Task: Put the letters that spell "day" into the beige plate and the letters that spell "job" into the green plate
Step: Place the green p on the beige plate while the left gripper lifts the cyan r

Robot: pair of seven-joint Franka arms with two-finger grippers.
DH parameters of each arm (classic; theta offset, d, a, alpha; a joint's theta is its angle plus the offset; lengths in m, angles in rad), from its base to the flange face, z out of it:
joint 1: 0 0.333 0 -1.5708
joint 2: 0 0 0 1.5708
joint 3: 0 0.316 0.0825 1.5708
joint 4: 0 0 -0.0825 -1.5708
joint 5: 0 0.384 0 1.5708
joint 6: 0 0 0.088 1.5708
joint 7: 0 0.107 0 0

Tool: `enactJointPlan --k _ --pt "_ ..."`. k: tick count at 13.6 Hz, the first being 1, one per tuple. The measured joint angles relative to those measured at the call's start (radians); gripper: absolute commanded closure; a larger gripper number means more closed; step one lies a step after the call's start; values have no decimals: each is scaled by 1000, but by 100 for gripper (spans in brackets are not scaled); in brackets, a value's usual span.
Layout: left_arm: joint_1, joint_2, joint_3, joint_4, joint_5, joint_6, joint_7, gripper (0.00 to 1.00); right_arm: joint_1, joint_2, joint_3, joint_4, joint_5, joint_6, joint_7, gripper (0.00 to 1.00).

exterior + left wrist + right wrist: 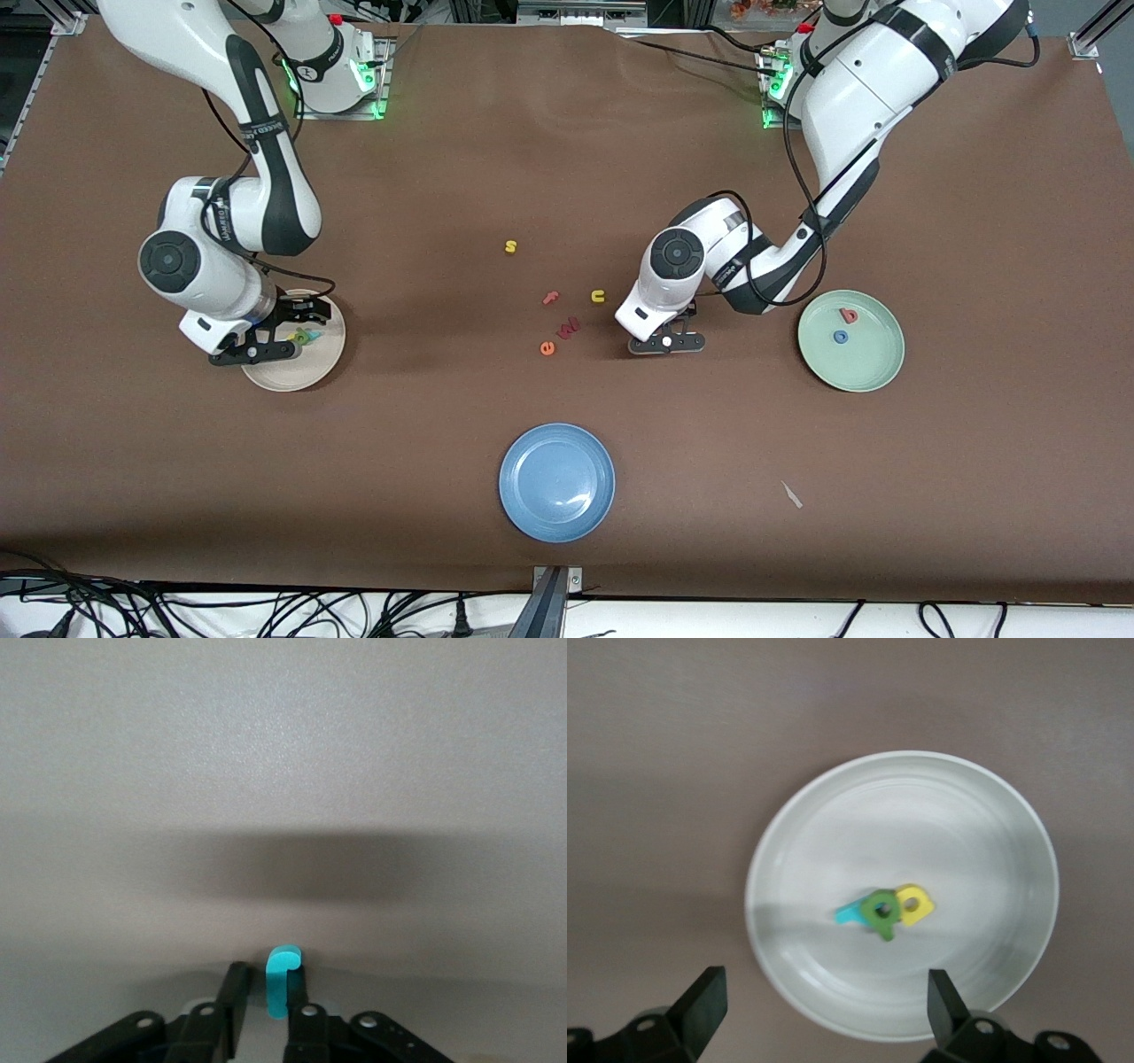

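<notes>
Ana: How far is the robot with the task, starting at the right arm's end of the table?

Ben: There the right gripper point(297, 332) hangs over the beige plate point(292, 377), with its fingers wide apart and nothing between them. In the plate lie the teal y point(849, 914), the green d point(881, 914) and the yellow a point(915, 904), all touching. So "day" looks finished.

Ana: And in the middle of the frame?

Ben: The yellow s point(510, 246), the pink f point(551, 298), the yellow u point(598, 296), a dark red letter point(569, 328) and the orange e point(547, 348) are on the cloth. None of them belongs to the task. The blue plate point(556, 481), lower in the frame, holds nothing.

Ana: What does the left arm do?

Ben: The left gripper point(669, 344) is down at the table beside those letters. Its fingers are drawn together on the light-blue j point(283, 974), which stands upright between them.

Ana: And the green plate point(873, 368)?

Ben: It holds the salmon b point(849, 315) and the blue o point(840, 336). In my judgement, only carrying the j there is left.
</notes>
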Motion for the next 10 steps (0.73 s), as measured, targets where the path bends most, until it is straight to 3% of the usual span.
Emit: enactJointPlan --k 6,10 --pt "12 -8 6 16 0 -17 -1 100 16 0 10 153 12 -301 178 0" --pt "31 -74 7 35 7 -161 50 100 34 -11 11 233 5 -430 228 0"
